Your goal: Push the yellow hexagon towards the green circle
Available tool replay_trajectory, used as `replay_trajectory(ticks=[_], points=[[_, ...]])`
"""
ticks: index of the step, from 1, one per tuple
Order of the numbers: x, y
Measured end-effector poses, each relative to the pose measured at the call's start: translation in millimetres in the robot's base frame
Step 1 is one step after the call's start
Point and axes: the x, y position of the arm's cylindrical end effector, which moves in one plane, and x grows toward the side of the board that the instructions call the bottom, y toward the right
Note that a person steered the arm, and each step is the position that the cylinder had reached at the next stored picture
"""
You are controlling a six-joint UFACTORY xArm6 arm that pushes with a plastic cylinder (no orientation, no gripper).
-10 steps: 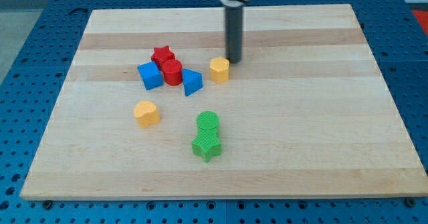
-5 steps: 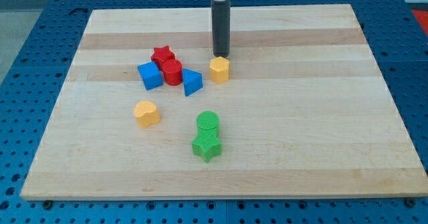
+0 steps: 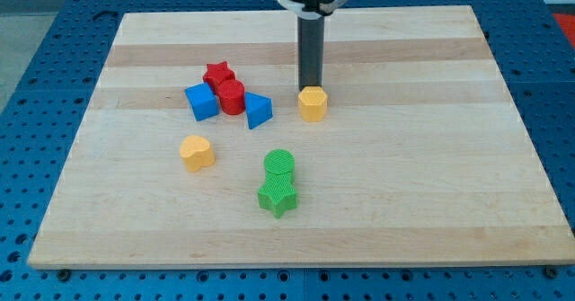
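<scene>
The yellow hexagon (image 3: 312,104) sits near the middle of the wooden board. My tip (image 3: 310,88) stands right behind it, touching its upper edge in the view. The green circle (image 3: 279,164) lies lower and slightly left of the hexagon, with a green star (image 3: 278,196) touching it from below.
A red star (image 3: 217,73), red cylinder (image 3: 232,96), blue cube (image 3: 201,101) and blue triangle (image 3: 259,110) cluster to the hexagon's left. A yellow heart (image 3: 196,152) lies left of the green circle. The board (image 3: 431,157) rests on a blue pegboard.
My tip moved left behind the hexagon, then came back right and down. The yellow hexagon has slid to the right and slightly down the view.
</scene>
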Motion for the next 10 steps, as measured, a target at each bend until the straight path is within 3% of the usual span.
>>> replay_trajectory(ticks=[1,4,6,7,10], points=[[5,10],[84,-11],[98,24],[126,24],[84,-40]])
